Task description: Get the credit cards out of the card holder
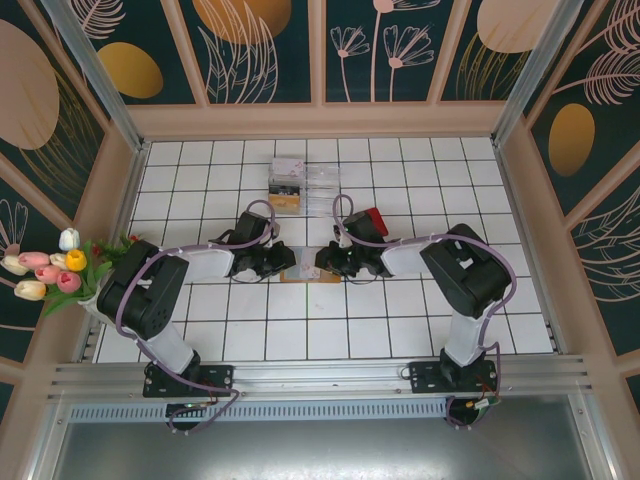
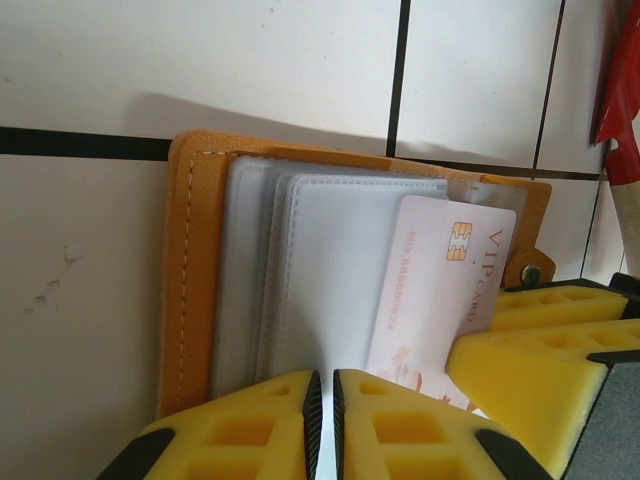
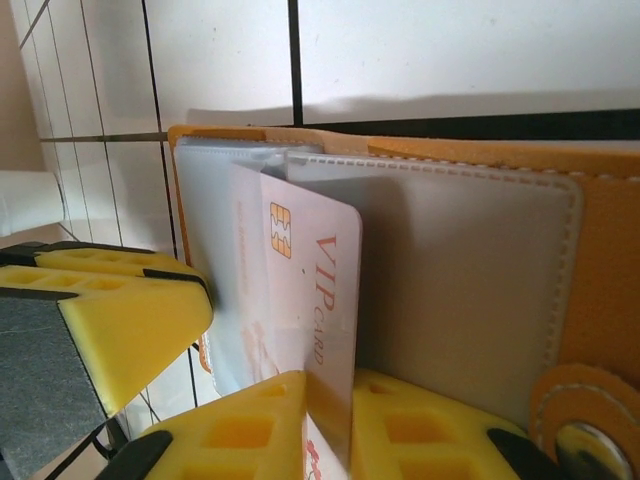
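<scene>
The card holder lies open on the tiled floor between both grippers, its tan-orange cover under grey-clear sleeves. My left gripper is partly open at the near edge of a sleeve page of the card holder. A whitish credit card printed "VIP CARD" with a gold chip sticks partly out of a sleeve. My right gripper is closing on that card's lower edge. The card sits tilted beside the right gripper's yellow fingers. Any other cards are hidden in the sleeves.
A clear plastic box stands behind the wallet. A red spatula lies just behind the right gripper, with its red end at the view's edge. Artificial tulips sit at the left wall. Wooden walls enclose the floor.
</scene>
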Available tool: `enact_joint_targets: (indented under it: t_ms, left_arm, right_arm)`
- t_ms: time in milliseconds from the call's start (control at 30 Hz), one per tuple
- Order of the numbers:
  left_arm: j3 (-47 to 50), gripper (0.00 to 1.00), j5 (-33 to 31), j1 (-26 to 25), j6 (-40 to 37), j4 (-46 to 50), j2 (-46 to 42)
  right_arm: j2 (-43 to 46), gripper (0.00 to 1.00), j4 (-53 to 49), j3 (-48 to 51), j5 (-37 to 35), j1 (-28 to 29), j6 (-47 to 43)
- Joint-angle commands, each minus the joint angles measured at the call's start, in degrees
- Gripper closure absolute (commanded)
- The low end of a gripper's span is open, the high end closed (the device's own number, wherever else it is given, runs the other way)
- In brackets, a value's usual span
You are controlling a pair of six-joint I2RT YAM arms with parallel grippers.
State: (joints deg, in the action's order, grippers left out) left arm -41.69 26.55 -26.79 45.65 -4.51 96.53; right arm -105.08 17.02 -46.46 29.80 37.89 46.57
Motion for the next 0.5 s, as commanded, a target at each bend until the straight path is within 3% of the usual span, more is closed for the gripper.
enact_joint_targets:
  t_ms: [0,167,367,467]
  left_arm:
    - [1.18,0.83,-4.73,0.16,-0.62,4.51,2.45]
    - [0.21,0.77,-5.43,0.15,-1.68,5.34,2.01]
    - [-1.99,0.72,-5.17,0.18,-2.72,6.33,-0.16]
    - [-4.09,0.61,-3.16,0.16,-4.46,6.61,-1.87]
  right_arm:
    - [0.22,0.86,1.27,0.74,-0.42,-0.88,0.11]
    - [5.17,0.92,-0.45,3.17,-2.19,-1.96,-2.36]
    - [13.59,0.93,-6.32,3.49,-4.40,-2.85,-6.47]
    - [17.39,0.94,-7.12,3.04,-4.11,-3.31,-9.01]
